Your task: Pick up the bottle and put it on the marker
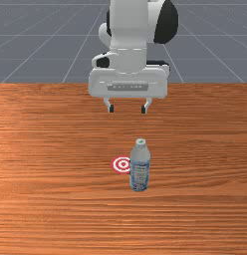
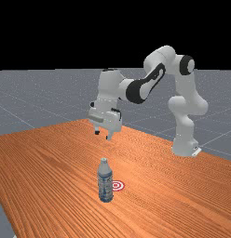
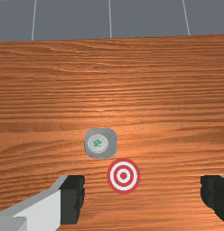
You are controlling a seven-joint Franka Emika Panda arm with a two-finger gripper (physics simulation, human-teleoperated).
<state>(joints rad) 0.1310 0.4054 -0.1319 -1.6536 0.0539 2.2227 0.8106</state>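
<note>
Front view: bottle (image 1: pixel 140 172) partly hides the marker (image 1: pixel 122 165).

Alternates red and white in concentric rings on the round target marker (image 3: pixel 123 176), red at the rim and red at the centre dot. Runs grey-white over the shoulder of the water bottle (image 1: pixel 140 153), then mottled blue and white across the label (image 1: pixel 139 174). Shows green flecks on the white cap (image 3: pixel 97 143). Pairs white with black patches on the Panda arm (image 2: pixel 154 79), and white with black pads on the gripper (image 1: pixel 128 108). Glows orange-brown, streaked with darker grain, on the wooden table (image 1: pixel 56 149). Turns blue-grey with pale lines on the floor (image 1: pixel 46 50).
</note>
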